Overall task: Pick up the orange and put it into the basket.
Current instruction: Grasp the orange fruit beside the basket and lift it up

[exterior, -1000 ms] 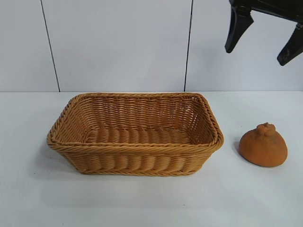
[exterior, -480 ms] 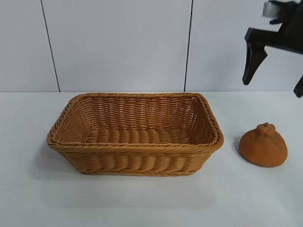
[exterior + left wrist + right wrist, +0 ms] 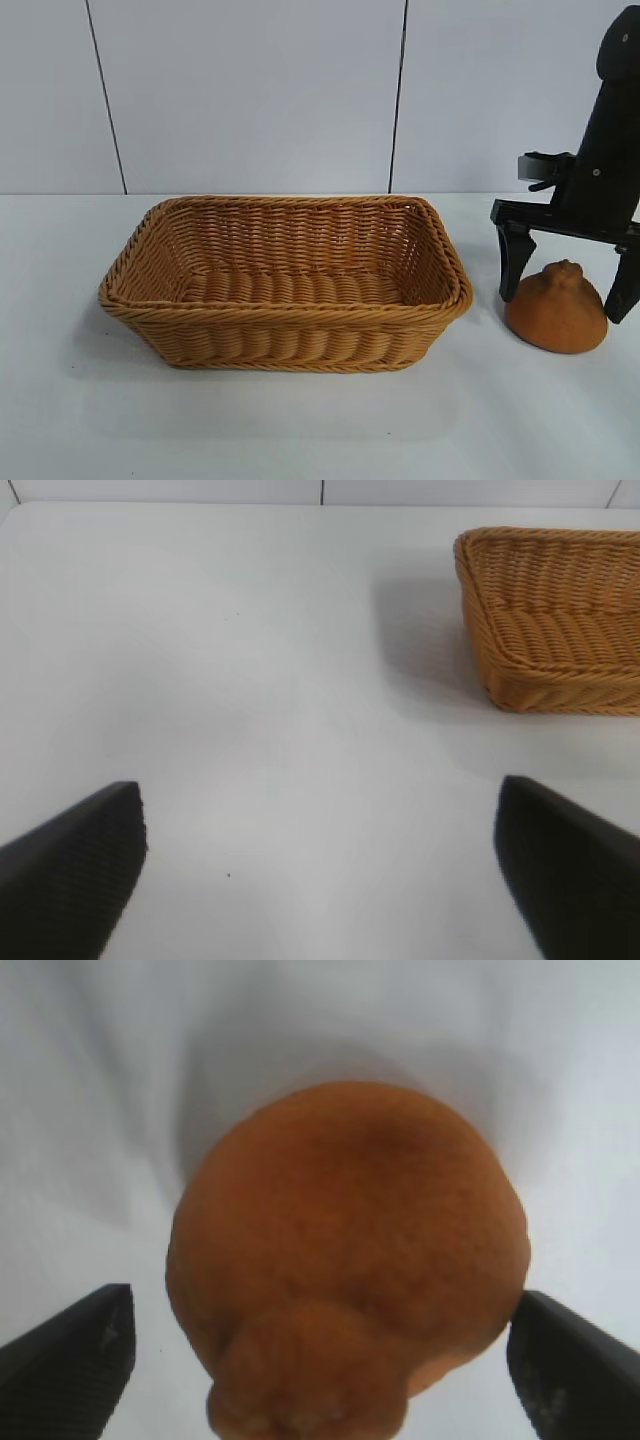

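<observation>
The white table [image 3: 300, 430] carries everything, and only the exterior view takes in the whole of it. The basket [image 3: 285, 285] is the largest thing on it, a rectangular wicker one with slanted sides and a braided rim, its long axis running across that view from left to right, its opening facing up. The left wrist view catches just the left end of the basket [image 3: 545, 620] off to the side, with bare tabletop filling the rest.

The right arm [image 3: 610, 130] reaches down at the right edge of the exterior view. Its right gripper [image 3: 563, 285] is spread wide, one black finger [image 3: 513, 262] on the basket side of the orange and the other at the far side near the frame edge, both apart from the fruit (a sliver of table shows on each side in the right wrist view).

The left gripper [image 3: 320, 865] is seen only through its own camera: two dark fingertips held wide apart over empty table, well away from the fruit.

The orange [image 3: 556, 308] sits on the table just beside the right short end of the basket, not touching it. It stands upright, flat base down, its knobby bump [image 3: 565, 270] pointing straight up. From the right wrist view the orange [image 3: 345, 1260] is seen from above, between the spread fingers, bump toward the camera.
</observation>
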`<action>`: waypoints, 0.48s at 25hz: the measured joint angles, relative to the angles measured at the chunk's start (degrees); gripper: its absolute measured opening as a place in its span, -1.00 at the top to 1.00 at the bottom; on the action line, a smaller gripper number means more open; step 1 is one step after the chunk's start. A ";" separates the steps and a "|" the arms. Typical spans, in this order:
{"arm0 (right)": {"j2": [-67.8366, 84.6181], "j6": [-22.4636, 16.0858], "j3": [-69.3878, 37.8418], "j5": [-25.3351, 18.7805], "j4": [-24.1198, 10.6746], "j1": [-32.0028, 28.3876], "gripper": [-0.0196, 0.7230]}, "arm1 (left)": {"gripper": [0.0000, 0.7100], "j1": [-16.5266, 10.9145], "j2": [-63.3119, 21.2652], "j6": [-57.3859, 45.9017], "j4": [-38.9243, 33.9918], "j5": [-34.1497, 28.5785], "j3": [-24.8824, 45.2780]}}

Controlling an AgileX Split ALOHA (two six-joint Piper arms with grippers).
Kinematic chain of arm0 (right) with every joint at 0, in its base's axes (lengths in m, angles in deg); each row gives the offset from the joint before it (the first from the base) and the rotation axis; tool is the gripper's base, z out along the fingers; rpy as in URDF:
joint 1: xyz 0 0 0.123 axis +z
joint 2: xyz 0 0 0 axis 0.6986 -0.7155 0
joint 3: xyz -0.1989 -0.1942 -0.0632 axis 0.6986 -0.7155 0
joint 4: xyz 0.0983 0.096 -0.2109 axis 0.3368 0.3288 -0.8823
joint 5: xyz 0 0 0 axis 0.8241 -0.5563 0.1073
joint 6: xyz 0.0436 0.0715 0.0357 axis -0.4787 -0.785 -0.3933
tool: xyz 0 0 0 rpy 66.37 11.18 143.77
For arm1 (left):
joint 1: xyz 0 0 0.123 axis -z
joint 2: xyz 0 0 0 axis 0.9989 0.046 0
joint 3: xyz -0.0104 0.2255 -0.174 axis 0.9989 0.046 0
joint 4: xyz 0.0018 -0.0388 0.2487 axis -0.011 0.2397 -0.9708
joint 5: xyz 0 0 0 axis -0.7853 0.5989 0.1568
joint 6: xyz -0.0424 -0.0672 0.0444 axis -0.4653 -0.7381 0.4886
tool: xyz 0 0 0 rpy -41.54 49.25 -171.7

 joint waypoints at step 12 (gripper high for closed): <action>3.91 0.49 2.67 -3.28 -3.50 0.00 0.85 | -0.89 0.00 0.00 0.00 0.00 0.00 0.00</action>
